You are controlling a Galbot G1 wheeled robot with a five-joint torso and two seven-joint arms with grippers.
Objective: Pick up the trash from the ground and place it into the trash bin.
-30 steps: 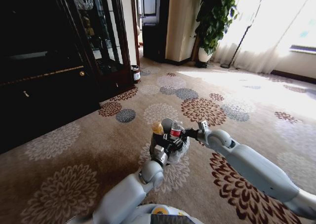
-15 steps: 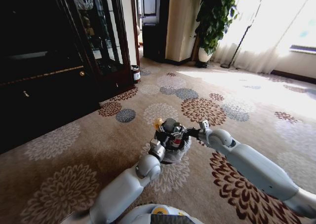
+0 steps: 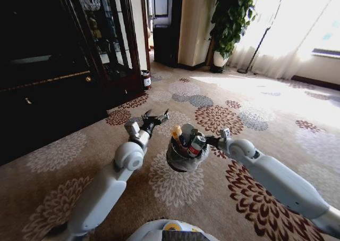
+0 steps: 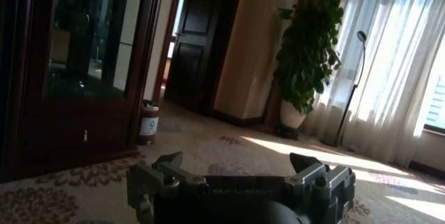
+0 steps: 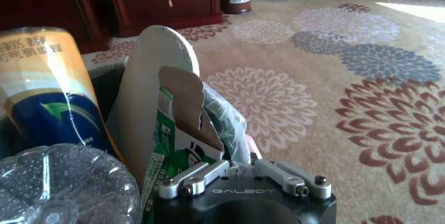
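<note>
The right end effector (image 3: 212, 140) was clamped on the rim of the trash bin (image 3: 183, 158), held above the carpet (image 3: 255, 102) with the clear bottle (image 3: 196, 144) and packets (image 3: 177, 135) inside. The left end effector (image 3: 155, 115), fingers apart, hovered beside it near the dark cabinet (image 3: 48, 76).

The trash bin (image 3: 182, 157) hangs above the carpet (image 3: 249, 108) between the two arms, bottle (image 3: 196, 144) and packets (image 3: 177, 135) standing in it; the right claw (image 3: 212, 141) grips its rim, the left claw (image 3: 156, 115) spread open up and to its left.
</note>
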